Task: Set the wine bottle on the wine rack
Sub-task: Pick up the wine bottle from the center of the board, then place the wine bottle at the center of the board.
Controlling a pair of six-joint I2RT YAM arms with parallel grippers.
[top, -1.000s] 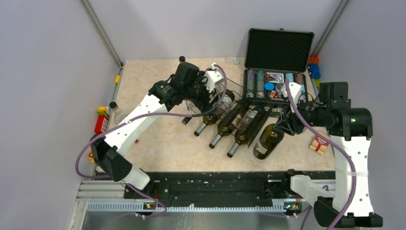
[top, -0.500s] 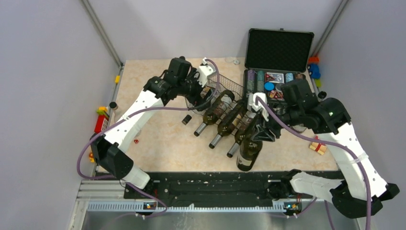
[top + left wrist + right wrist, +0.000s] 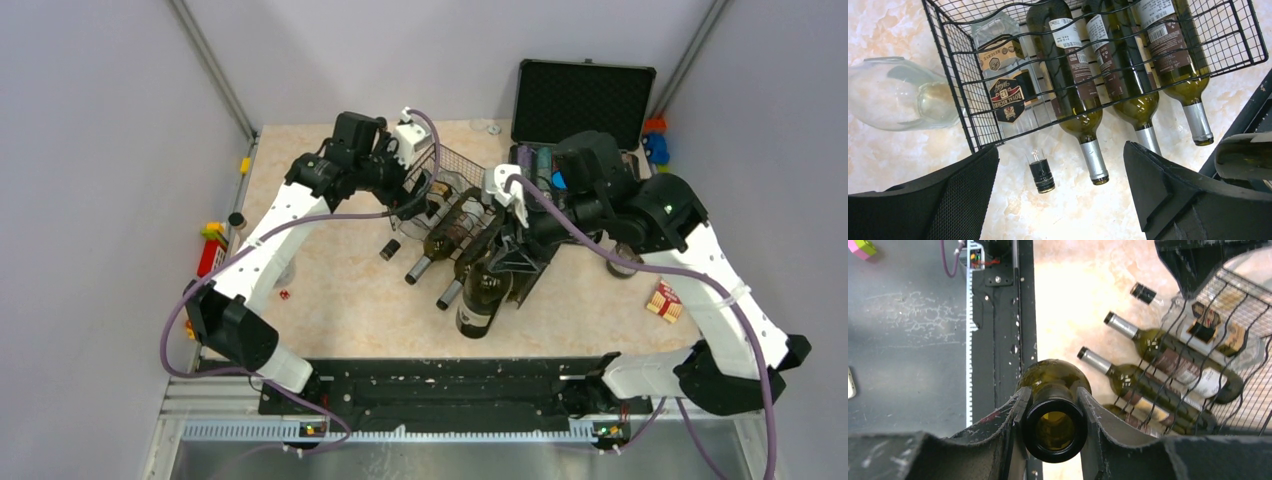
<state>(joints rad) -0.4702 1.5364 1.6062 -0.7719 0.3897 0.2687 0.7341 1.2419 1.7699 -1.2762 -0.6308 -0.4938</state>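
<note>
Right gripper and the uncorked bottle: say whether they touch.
Touching. Right wrist view: the right gripper clamps the bottle neck, fingers on both sides.

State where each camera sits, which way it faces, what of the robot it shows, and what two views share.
Top external: above and behind, looking down on the table; left arm and right arm show.
Left wrist: on the left arm, looking down at the wine rack; the open left gripper shows.
Right wrist: on the right arm, looking along the wine bottle clamped in the right gripper.
Shared: both wrist views show the rack's foil-capped bottles.
</note>
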